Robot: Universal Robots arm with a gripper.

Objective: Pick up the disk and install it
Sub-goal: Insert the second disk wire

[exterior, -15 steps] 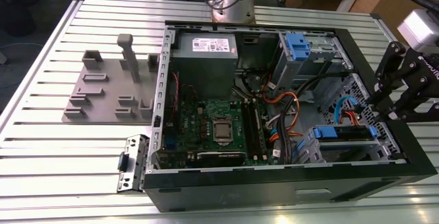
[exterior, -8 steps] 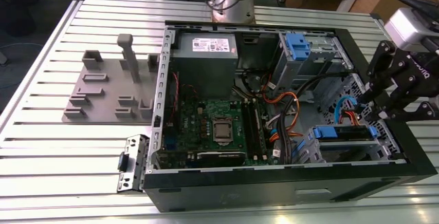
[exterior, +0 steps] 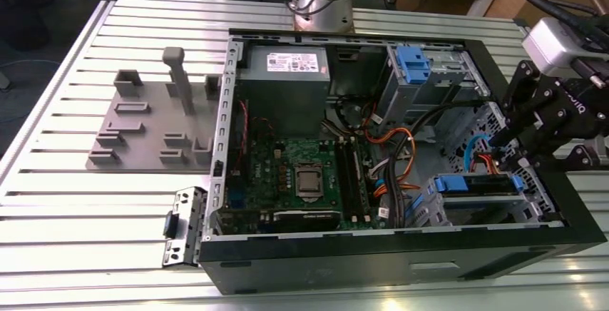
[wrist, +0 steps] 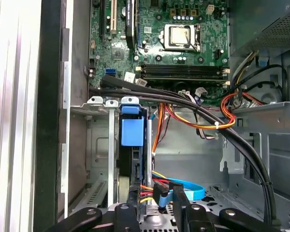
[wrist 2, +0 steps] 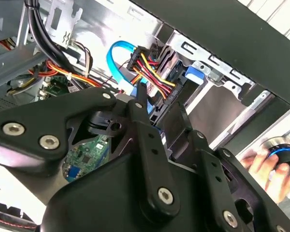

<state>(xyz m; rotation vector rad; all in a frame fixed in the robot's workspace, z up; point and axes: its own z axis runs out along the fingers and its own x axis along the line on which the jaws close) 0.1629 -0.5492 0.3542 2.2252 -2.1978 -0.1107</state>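
The disk (exterior: 476,184), silver with a bright blue frame, sits in the lower drive cage (exterior: 480,211) at the case's near corner on the exterior view's right. In the first wrist view the disk (wrist: 132,133) shows edge-on inside the cage, blue frame towards the camera. A blue data cable (wrist: 183,186) and red-yellow power wires (wrist 2: 152,72) run to its end. My black gripper (exterior: 515,155) hangs just over that end. Its fingers (wrist: 179,203) stand apart, open, with the cable plugs showing in the gap in both wrist views; my gripper (wrist 2: 159,104) holds nothing.
The open case (exterior: 381,268) lies on a slatted metal table (exterior: 76,204). Inside are the motherboard (exterior: 304,175), a grey box with a white sticker (exterior: 285,75) and an upper cage with a blue clip (exterior: 414,61). A grey fixture (exterior: 152,122) stands beside it. A hand (wrist 2: 263,164) shows outside the case.
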